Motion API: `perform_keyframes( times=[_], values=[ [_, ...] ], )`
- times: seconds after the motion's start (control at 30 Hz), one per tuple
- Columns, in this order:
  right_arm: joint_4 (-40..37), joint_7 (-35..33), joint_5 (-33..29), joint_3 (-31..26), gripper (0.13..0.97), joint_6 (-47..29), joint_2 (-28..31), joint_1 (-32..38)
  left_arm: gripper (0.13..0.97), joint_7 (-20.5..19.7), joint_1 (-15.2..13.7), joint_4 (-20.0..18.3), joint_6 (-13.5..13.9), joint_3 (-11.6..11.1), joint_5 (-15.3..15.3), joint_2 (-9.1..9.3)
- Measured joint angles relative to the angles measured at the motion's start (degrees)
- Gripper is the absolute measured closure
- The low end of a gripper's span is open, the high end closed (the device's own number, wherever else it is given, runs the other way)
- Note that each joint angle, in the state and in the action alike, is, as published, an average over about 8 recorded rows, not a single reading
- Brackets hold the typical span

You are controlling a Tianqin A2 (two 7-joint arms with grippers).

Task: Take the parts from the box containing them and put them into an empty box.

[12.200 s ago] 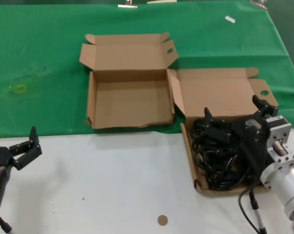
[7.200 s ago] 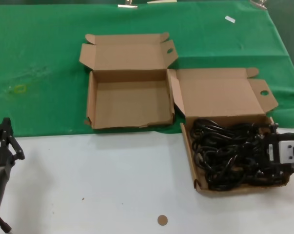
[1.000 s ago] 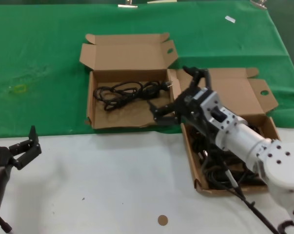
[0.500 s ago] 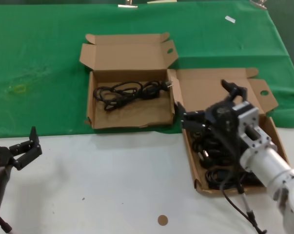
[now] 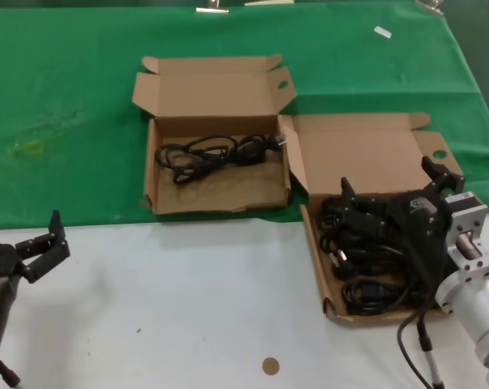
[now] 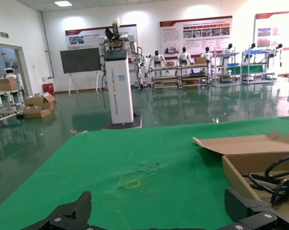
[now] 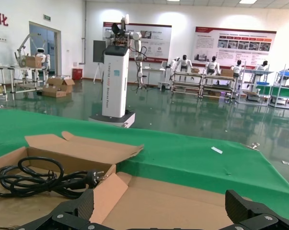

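Right gripper (image 5: 388,194) is over the box of cables (image 5: 313,243) now, fingers spread wide and clutching nothing, poised just above the tangled pile of black power cables (image 5: 366,259) on the white table (image 5: 187,300). One cable bundle (image 5: 216,152) already lies in the other box (image 5: 151,174) over on the green cloth (image 5: 66,97), stretched across its back half, plug end toward the wall nearest the supply box — so there's progress on the board, with plenty left. The left gripper (image 5: 40,247) sits parked at the near left edge of the table, its claw open as well, well apart from both boxes. Here's the worry: those coils are loose and overlap one another, and I'd judge a grab into the heap could hook two bundles at once, or snag a loop so a neighbouring cable trails out and drops on the table between the boxes. The supply box is light cardboard with leaning walls — a tangled lift might drag or tip it too. And the robot's own black cable (image 5: 414,340) hangs right at the box's near corner, close enough to catch.
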Motion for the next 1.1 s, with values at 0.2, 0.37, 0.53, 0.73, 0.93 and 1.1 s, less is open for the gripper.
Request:
perform_keyframes(
  times=[0.2, 0.37, 0.53, 0.73, 0.93, 1.1],
  values=[
    [0.09, 0.02, 0.08, 0.07, 0.129, 0.1, 0.0, -0.14, 0.132, 0.0, 0.0, 0.0, 0.0, 0.0, 0.0, 0.0],
    [0.09, 0.02, 0.09, 0.07, 0.129, 0.1, 0.0, -0.14, 0.132, 0.0, 0.0, 0.0, 0.0, 0.0, 0.0, 0.0],
    [0.09, 0.02, 0.09, 0.07, 0.129, 0.1, 0.0, -0.14, 0.132, 0.0, 0.0, 0.0, 0.0, 0.0, 0.0, 0.0],
    [0.09, 0.02, 0.09, 0.07, 0.129, 0.1, 0.0, -0.14, 0.132, 0.0, 0.0, 0.0, 0.0, 0.0, 0.0, 0.0],
    [0.09, 0.02, 0.08, 0.07, 0.129, 0.1, 0.0, -0.14, 0.132, 0.0, 0.0, 0.0, 0.0, 0.0, 0.0, 0.0],
    [0.09, 0.02, 0.08, 0.07, 0.129, 0.1, 0.0, -0.14, 0.132, 0.0, 0.0, 0.0, 0.0, 0.0, 0.0, 0.0]
  ],
)
